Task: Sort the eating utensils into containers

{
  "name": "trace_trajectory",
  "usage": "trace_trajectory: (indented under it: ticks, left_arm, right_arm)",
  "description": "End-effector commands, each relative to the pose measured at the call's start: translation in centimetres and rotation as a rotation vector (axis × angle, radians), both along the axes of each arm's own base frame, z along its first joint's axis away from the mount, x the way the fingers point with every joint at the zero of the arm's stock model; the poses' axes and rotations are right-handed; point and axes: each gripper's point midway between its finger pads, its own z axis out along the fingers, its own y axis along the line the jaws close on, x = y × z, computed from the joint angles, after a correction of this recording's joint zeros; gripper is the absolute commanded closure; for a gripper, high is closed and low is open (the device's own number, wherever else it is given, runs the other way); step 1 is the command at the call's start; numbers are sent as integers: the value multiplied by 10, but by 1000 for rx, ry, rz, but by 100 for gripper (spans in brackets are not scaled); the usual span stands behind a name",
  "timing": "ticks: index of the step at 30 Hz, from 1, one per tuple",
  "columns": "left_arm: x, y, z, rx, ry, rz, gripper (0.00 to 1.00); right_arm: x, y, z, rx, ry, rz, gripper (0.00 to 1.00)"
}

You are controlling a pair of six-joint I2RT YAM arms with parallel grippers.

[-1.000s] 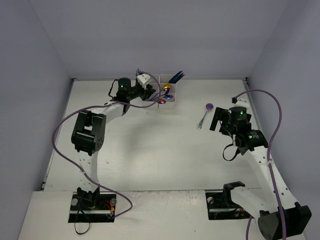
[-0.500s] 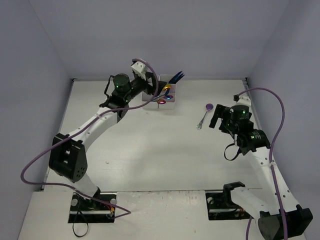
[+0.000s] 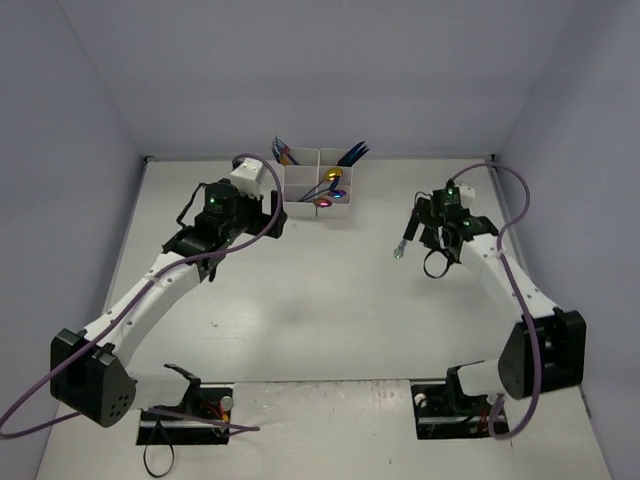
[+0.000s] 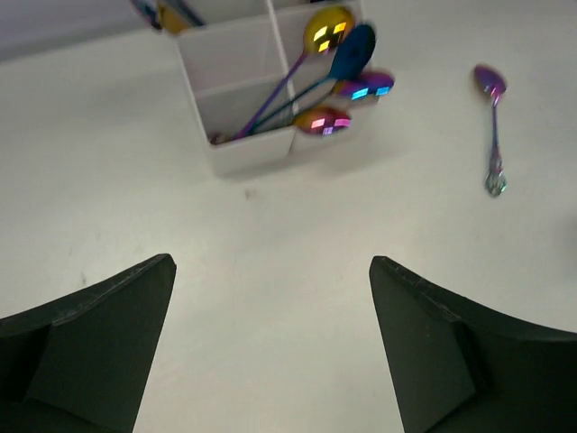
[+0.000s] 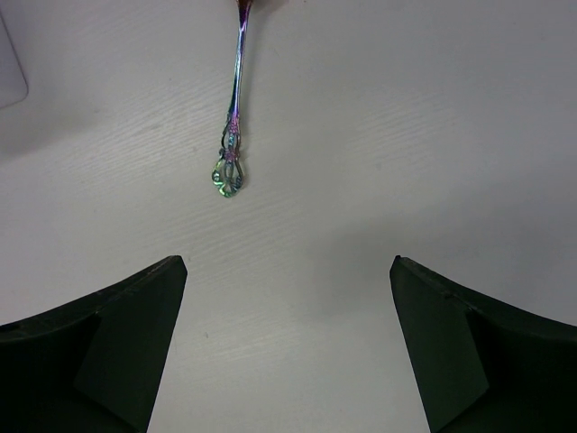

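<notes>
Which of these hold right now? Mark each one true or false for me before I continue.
1. One spoon lies on the table, outside the organizer. True.
2. The right end effector is shut on that spoon. False: it is open, and the spoon lies untouched ahead of it.
3. The left end effector is open and empty. True.
4. The organizer holds nothing. False: several spoons stand in it.

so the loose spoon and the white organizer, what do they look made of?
Loose spoon: looks like polished metal with an iridescent purple-to-green coating. It shows sharp highlights and an ornate, cast-looking handle end. White organizer: probably matte molded plastic, going by its thin, uniform, opaque walls with no glare. Neither can be confirmed by look alone.
</notes>
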Motion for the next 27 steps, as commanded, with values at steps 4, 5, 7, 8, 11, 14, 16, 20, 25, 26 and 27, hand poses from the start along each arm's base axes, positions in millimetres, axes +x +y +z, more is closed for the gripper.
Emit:
trace_trajectory:
  ticks: [4,5,7,8,11,14,16,20,25,26,27]
  left_arm:
    - [-40,22,-17,-13,79,38,13]
    - [-44,23,-20,-22,91,39,13]
    - [-48,23,-22,-32,106,37,13]
    - [-51,23,-23,-35,116,39,13]
    - [-60,26,-27,-28,145,33,13]
    - [-68,31,-28,-17,155,38,13]
    - [-72,34,-28,-14,155,42,13]
    - [-79,36,-29,-15,168,36,13]
    - [-84,33,-30,-40,185,26,13]
    - [-85,33,-29,-47,185,28,13]
    - [-86,33,-27,-55,185,35,13]
  right_arm:
    - [62,7,-20,18,-37,-146,14]
    - [70,9,-25,12,-33,-157,16]
    - [80,11,-32,1,-27,-172,19]
    - [87,12,-36,-5,-27,-184,20]
    - [103,17,-48,-2,-24,-207,24]
    - [119,18,-65,-21,-9,-232,26]
    - [126,17,-74,-43,-1,-247,28]
    - [135,13,-89,-72,11,-275,32]
    - [141,8,-105,-92,32,-297,48]
    - [142,7,-107,-97,32,-302,52]
    - [142,6,-109,-104,32,-308,55]
